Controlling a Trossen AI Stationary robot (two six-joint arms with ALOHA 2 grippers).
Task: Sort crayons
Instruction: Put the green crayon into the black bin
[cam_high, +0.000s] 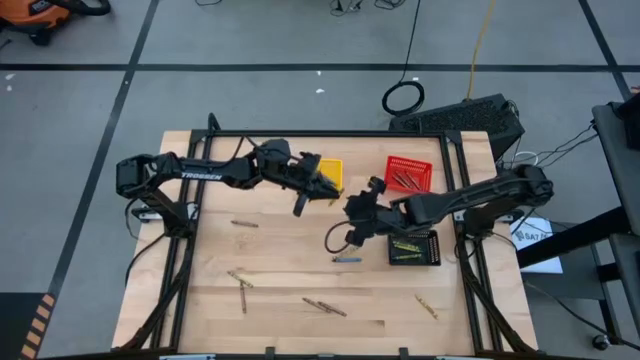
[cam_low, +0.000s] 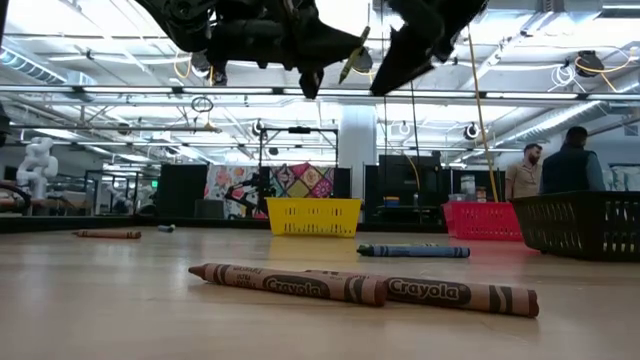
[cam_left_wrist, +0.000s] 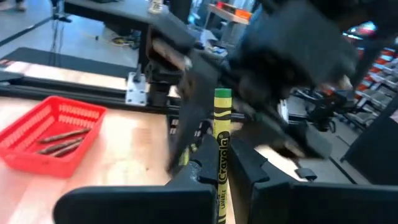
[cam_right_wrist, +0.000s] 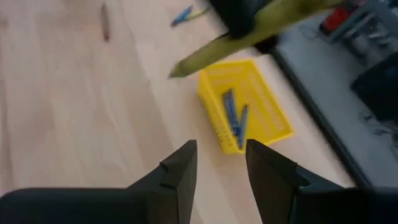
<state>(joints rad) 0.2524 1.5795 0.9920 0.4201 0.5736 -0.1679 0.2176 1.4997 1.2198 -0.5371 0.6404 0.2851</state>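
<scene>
On the left of the wooden surface (cam_high: 300, 280) a brown crayon (cam_high: 245, 224) lies alone, and nearer the front edge sit two more crayons (cam_high: 241, 284) together, then a brown pair (cam_high: 324, 307) end to end. Above the surface the left gripper (cam_high: 322, 188) is raised just in front of the yellow basket (cam_high: 330, 171); its fingers (cam_left_wrist: 196, 171) are closed on a yellow-green crayon (cam_left_wrist: 221, 140) that stands out between them, pointing toward the right arm. In the right wrist view that same crayon hangs over the yellow basket, which holds a few blue crayons (cam_right_wrist: 234, 114). A single blue crayon (cam_high: 346, 259) rests on the surface near the middle. The right gripper (cam_high: 354, 208) hovers close by, just beside the left one — its fingers (cam_right_wrist: 177, 171) stand a little apart with nothing between them. Behind it the red basket (cam_high: 408, 173) holds brown-red crayons (cam_left_wrist: 59, 142), and the black basket (cam_high: 413, 247) beside the right arm holds yellow ones (cam_high: 405, 245). One more crayon (cam_high: 427, 306) lies toward the front right. In the low view, two people (cam_low: 548, 165) stand far off in the room.
</scene>
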